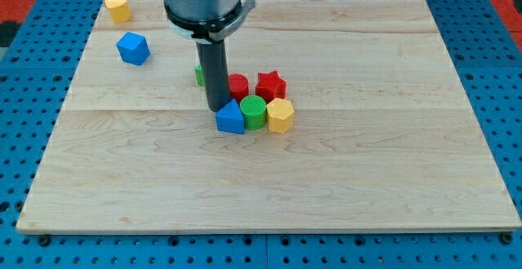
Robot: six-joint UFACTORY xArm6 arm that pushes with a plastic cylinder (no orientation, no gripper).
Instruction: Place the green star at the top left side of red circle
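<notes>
Behind my tip (218, 108) hides the green star (199, 76); no claw shows.

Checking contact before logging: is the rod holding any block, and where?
Nothing is held. My tip rests just above the blue block, hiding most of the green star.

The arm comes down from the desk's top edge, left of centre, its wide grey wrist housing (201, 0) cut off by the top of the view. Below it a straight dark rod (214, 69) stands upright, no tilt to speak of. My tip (218, 108) sits on the desk surface, a little above and left of the desk's middle.
</notes>
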